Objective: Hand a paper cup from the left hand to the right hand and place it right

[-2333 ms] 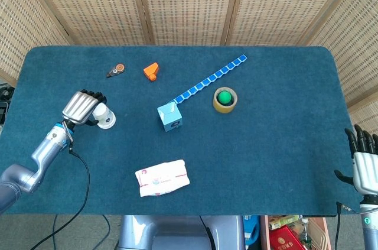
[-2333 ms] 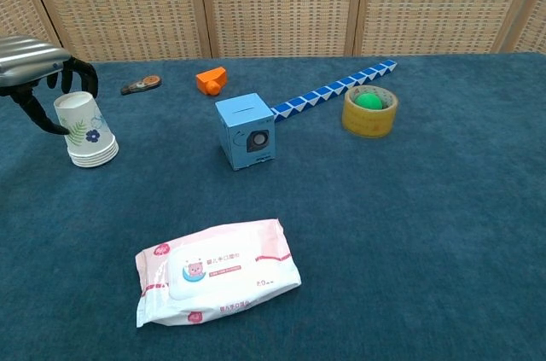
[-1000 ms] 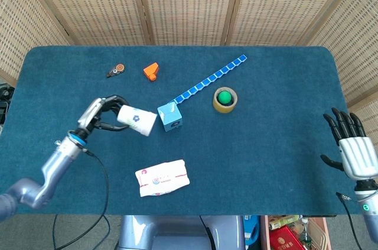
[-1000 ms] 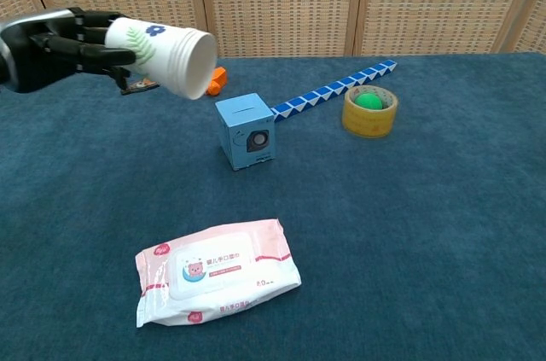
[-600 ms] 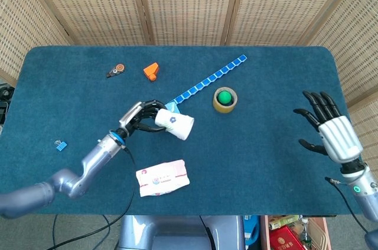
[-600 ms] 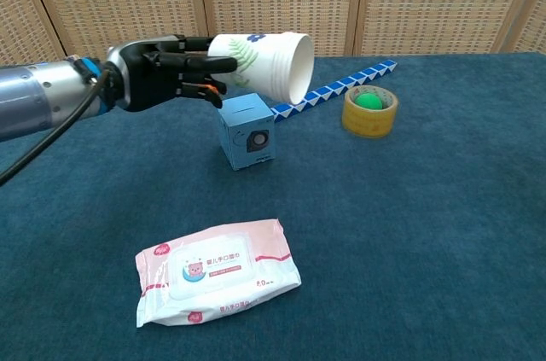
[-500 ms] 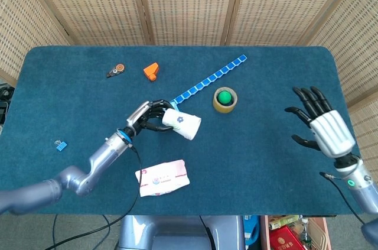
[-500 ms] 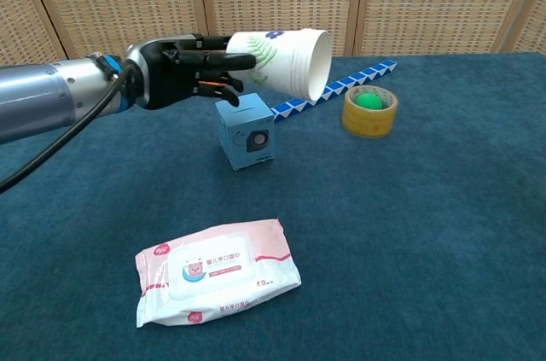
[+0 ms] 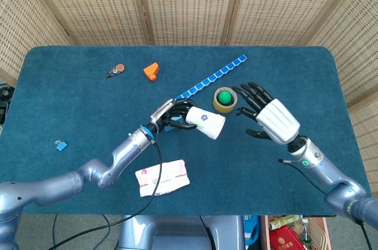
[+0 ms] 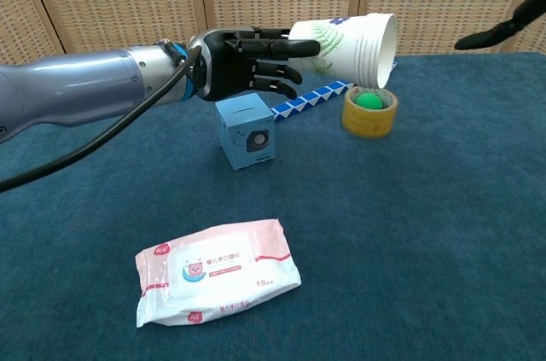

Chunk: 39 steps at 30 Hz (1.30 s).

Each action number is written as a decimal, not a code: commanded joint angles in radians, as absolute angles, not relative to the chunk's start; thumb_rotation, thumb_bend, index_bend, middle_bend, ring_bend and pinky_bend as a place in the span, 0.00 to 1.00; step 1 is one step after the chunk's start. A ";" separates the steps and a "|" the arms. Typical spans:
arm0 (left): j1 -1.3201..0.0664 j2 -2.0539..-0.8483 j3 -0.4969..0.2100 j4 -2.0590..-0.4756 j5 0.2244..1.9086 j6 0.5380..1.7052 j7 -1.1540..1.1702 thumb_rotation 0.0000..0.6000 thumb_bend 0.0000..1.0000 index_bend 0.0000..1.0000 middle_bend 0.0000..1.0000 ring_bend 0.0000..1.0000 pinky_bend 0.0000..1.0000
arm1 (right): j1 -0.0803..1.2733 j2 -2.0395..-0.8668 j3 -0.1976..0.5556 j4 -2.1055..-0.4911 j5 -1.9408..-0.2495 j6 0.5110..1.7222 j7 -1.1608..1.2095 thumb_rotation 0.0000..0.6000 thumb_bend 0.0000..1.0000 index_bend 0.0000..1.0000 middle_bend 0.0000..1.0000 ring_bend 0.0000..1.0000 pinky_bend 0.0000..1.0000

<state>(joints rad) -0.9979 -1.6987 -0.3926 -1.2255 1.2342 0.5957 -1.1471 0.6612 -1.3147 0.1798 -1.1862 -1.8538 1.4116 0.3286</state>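
My left hand (image 9: 174, 114) (image 10: 247, 62) grips a white paper cup (image 9: 205, 122) (image 10: 348, 47) with a green leaf and blue flower print. The cup lies on its side in the air above the table middle, its mouth toward the right. My right hand (image 9: 269, 118) hovers open a short way to the right of the cup's mouth, fingers spread and not touching it. In the chest view only dark fingertips (image 10: 495, 32) of the right hand show at the top right corner.
A blue box (image 10: 246, 131) sits under the left hand. A yellow tape roll with a green ball (image 9: 224, 98) (image 10: 369, 111), a blue block strip (image 9: 215, 76), an orange piece (image 9: 151, 71), a wipes pack (image 9: 160, 177) (image 10: 217, 270) and a small blue clip (image 9: 59, 145) lie on the blue cloth.
The left hand lifted the cup from the table's left side and carried it right past the blue box. The right hand rose from the right edge and moved in toward the cup.
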 commanded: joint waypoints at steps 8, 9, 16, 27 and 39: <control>-1.015 -1.727 -0.404 -1.199 1.229 0.572 -1.139 1.00 0.08 0.54 0.53 0.54 0.51 | 0.711 -1.343 0.180 -1.204 -1.856 1.409 0.304 1.00 0.14 0.49 0.15 0.00 0.17; -1.016 -1.728 -0.405 -1.197 1.229 0.572 -1.138 1.00 0.08 0.54 0.53 0.54 0.51 | 0.714 -1.344 0.180 -1.205 -1.857 1.408 0.304 1.00 0.15 0.49 0.15 0.00 0.17; -1.018 -1.742 -0.412 -1.187 1.230 0.566 -1.145 1.00 0.08 0.55 0.53 0.54 0.51 | 0.748 -1.366 0.162 -1.205 -1.863 1.373 0.275 1.00 0.21 0.50 0.16 0.00 0.17; -1.017 -1.752 -0.419 -1.175 1.235 0.550 -1.149 1.00 0.08 0.55 0.53 0.54 0.51 | 0.770 -1.408 0.156 -1.197 -1.841 1.398 0.265 1.00 0.37 0.56 0.19 0.01 0.21; -1.015 -1.756 -0.423 -1.171 1.246 0.540 -1.158 1.00 0.08 0.54 0.53 0.54 0.51 | 0.789 -1.431 0.139 -1.173 -1.836 1.407 0.254 1.00 0.51 0.62 0.21 0.02 0.22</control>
<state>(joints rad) -1.0151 -1.7560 -0.4233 -1.1715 1.2460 0.5399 -1.1582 0.7889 -1.4307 0.1391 -1.1731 -1.8366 1.4070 0.2540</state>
